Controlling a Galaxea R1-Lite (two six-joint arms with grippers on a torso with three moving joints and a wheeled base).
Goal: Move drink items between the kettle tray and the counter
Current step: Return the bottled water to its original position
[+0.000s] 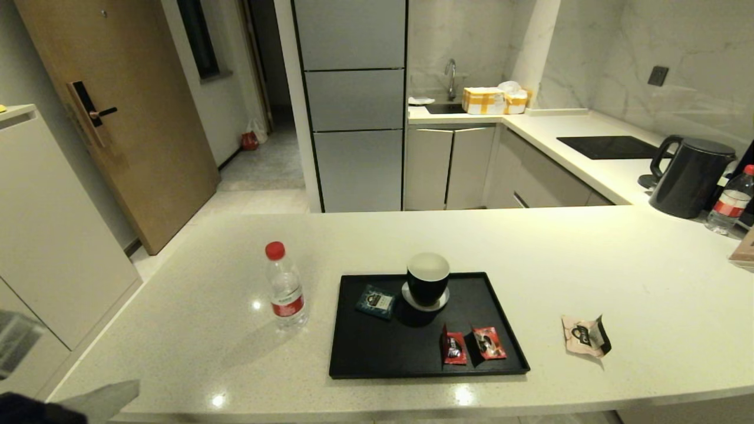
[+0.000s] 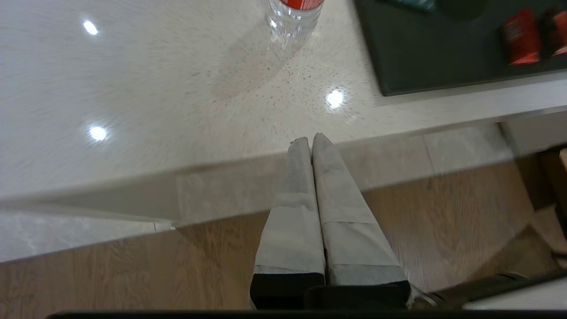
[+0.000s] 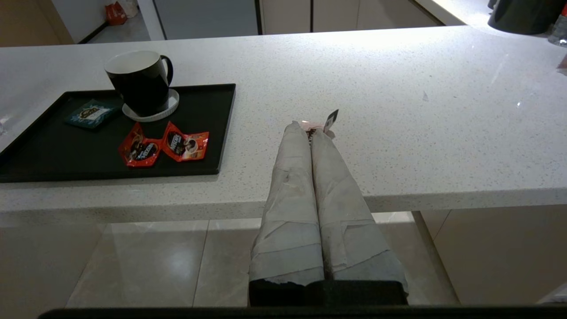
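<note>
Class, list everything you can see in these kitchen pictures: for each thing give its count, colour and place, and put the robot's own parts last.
Water bottle: one, clear, red cap, on counter, left of tray.
Beige sachet: one, on counter, right of tray.
Kettle tray: one, black, mid-counter.
Cup: one, black, on white coaster, on tray.
Red sachets: two, on tray.
Teal sachet: one, on tray.
Kettle: one, black, far right.
Second bottle: one, beside kettle.
Left gripper: shut, at counter edge.
Right gripper: shut, before counter edge.

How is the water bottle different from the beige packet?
The water bottle stands upright, left of the black tray; the beige packet lies crumpled flat, right of it. The bottle is clear with a red cap; the packet is pale with black print. The bottle is taller. Both rest on the counter, outside the tray.
</note>
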